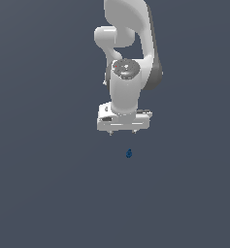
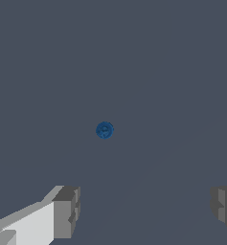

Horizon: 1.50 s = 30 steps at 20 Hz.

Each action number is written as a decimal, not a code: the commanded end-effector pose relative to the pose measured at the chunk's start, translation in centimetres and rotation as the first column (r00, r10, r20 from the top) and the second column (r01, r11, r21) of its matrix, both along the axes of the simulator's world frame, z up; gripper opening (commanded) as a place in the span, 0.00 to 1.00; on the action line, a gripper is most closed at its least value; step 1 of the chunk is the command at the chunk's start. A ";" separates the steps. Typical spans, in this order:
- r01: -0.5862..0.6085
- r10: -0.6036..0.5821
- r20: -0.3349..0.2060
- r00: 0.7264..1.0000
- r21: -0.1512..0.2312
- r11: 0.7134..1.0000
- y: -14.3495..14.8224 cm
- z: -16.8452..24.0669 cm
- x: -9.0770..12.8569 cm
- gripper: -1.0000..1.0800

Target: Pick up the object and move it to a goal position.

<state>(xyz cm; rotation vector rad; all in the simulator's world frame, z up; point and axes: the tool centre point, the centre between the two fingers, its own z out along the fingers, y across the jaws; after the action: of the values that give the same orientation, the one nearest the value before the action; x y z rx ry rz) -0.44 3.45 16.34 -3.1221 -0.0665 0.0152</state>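
Observation:
The object is a tiny dark blue roundish blob [image 1: 129, 153] lying on the dark grey floor, a little in front of the white arm. It also shows in the wrist view [image 2: 104, 130] as a small blue ball near the middle. My gripper [image 1: 123, 131] hangs above the floor, just behind the blob and apart from it. In the wrist view my gripper [image 2: 146, 210] is open, with its two grey fingertips [image 2: 67, 210] spread far apart and nothing between them. The blob lies beyond the fingertips, not between them.
The white Panda arm [image 1: 128, 58] rises behind the gripper. The floor [image 1: 48, 184] is a plain dark grey surface with no other objects or edges in view.

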 end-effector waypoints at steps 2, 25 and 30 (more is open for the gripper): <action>0.000 0.000 0.001 1.000 0.000 1.000 0.0 0.0 0.0 0.96; 0.089 -0.089 0.032 0.996 -0.013 0.996 0.5 -1.0 2.0 0.96; 0.173 -0.173 0.025 0.985 -0.012 0.985 1.4 -2.6 2.3 0.96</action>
<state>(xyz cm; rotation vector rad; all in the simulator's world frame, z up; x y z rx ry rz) 1.77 4.54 14.31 -3.1325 0.1632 -0.0286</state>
